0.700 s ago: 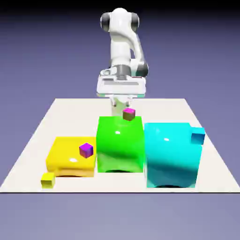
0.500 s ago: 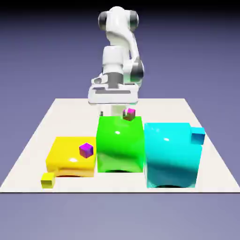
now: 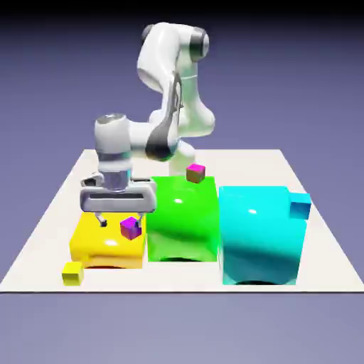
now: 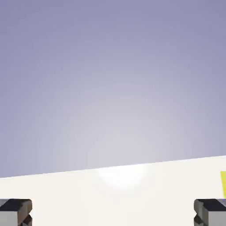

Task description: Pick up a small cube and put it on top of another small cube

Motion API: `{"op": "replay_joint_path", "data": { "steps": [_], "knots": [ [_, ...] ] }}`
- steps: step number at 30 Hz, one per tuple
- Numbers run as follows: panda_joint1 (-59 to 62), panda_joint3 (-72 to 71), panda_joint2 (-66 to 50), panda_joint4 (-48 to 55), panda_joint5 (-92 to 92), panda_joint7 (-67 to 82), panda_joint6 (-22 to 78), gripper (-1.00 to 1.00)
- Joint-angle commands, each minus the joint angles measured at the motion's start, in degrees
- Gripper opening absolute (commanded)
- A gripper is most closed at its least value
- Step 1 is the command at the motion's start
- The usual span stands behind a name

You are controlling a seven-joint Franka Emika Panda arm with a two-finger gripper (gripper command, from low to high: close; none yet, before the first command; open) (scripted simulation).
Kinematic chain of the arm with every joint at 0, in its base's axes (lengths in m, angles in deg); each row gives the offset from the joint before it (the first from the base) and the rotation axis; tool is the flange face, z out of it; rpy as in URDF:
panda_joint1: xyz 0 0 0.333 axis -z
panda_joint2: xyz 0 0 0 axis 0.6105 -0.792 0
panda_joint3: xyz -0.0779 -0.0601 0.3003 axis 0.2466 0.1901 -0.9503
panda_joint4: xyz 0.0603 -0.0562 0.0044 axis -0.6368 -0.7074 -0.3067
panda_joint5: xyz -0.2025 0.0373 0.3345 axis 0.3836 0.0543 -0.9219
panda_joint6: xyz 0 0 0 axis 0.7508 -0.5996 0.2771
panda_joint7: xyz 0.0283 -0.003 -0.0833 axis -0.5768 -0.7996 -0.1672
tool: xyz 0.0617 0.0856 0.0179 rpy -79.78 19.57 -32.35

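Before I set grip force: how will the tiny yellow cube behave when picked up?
The tiny yellow cube looks rigid and flat-faced, so it probably won't roll. Being so small, it is likely light. Its smooth faces might slip between the open tool.

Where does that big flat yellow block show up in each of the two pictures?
Exterior view: the yellow block lies at lower left, beside the green block, with the gripper over it.
Hand view: only a yellow sliver at the right edge, probably the tiny cube, not that block.
Shared landmark: the pale table.
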Motion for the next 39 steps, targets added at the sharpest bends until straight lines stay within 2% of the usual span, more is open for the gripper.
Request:
{"op": "replay_joint_path", "data": {
  "steps": [1,22,24,27,28,32,39],
  "knots": [
    [-0.2,1.2,-2.1,1.7,-0.7,1.0,1.6,0.0],
    [-4.2,25.3,-45.7,37.5,-14.4,21.0,35.7,0.0],
    [-4.3,25.6,-46.1,37.8,-14.5,21.2,36.1,0.0],
    [-3.9,22.9,-49.8,33.5,-17.3,22.5,28.8,0.0],
    [-3.9,22.9,-49.8,33.5,-17.3,22.5,28.8,-1.0],
    [-4.3,25.6,-46.1,37.8,-14.5,21.2,36.1,-1.0],
    [-9.1,13.5,-33.7,31.0,-2.6,31.1,31.9,-1.0]
  ]
}}
